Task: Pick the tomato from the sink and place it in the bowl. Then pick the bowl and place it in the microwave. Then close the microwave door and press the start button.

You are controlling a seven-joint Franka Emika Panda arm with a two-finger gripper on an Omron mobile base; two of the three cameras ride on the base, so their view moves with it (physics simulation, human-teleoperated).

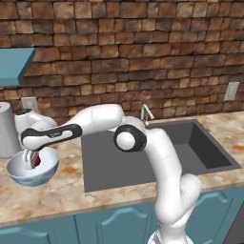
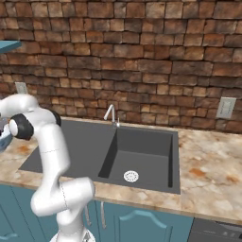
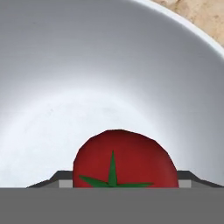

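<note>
The wide pale blue-white bowl (image 1: 21,178) stands on the marble counter left of the sink (image 1: 190,143). My gripper (image 1: 32,161) reaches down into it from above. In the hand view the small red tomato (image 3: 124,153), green stem facing me, sits low over the bowl's white inner wall (image 3: 109,65), and my gripper (image 3: 124,181) is shut on it, with both fingertips against its sides. From the left base view the tomato (image 1: 39,159) shows dark red inside the rim. The microwave and its door are out of view.
A tall grey canister (image 1: 7,128) stands just behind the bowl. A silver faucet (image 1: 146,113) rises at the sink's back edge, and the sink basin (image 2: 142,156) has a white drain (image 2: 131,176). A teal shelf (image 1: 14,64) hangs upper left. Brick wall lies behind.
</note>
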